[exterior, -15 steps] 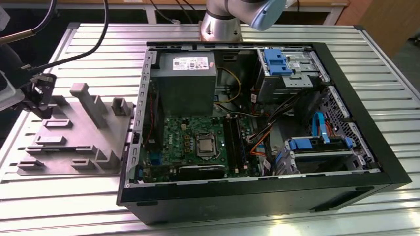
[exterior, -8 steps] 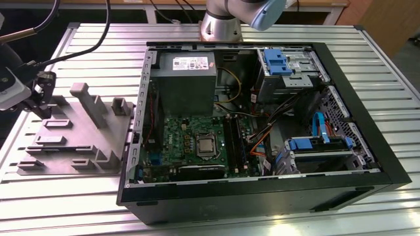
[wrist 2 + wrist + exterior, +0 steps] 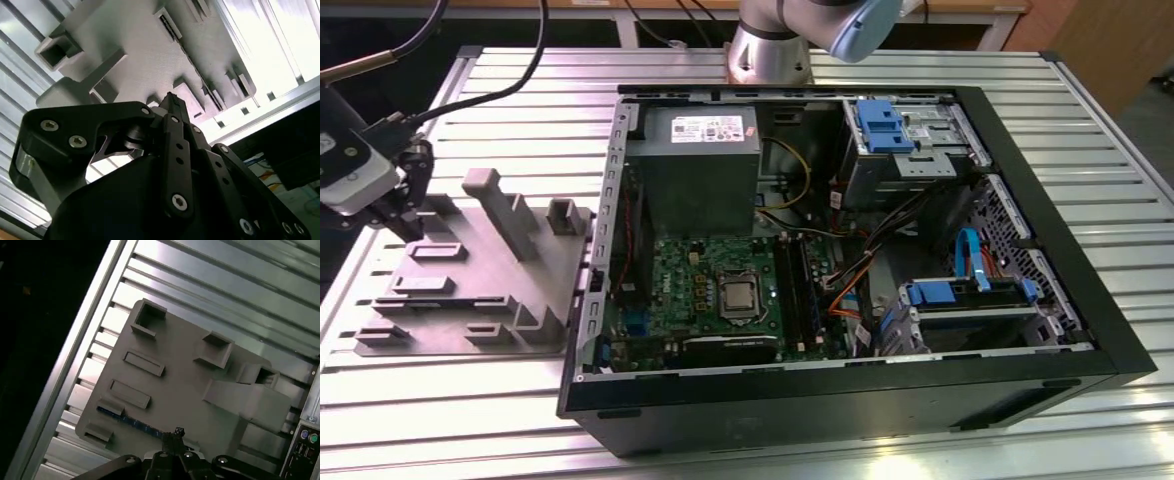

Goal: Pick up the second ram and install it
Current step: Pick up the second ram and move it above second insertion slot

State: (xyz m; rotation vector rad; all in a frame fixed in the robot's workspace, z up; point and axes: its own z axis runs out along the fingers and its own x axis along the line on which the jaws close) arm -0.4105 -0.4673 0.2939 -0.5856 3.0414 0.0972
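Two ways to go wrong: grabbing the second ram [image 3: 130,422] off-centre and jamming it in the grey fixture [image 3: 185,375], or pinching lightly and dropping it. Sits on edge there, beside the gripper [image 3: 177,432]; fully shut, holding nothing

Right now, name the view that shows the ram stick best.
The first wrist view: the second ram is a thin blue strip on edge in the gray fixture, next to the gripper. In the exterior and second wrist views the gripper stands over the fixture; the stick is hidden or too small to tell.
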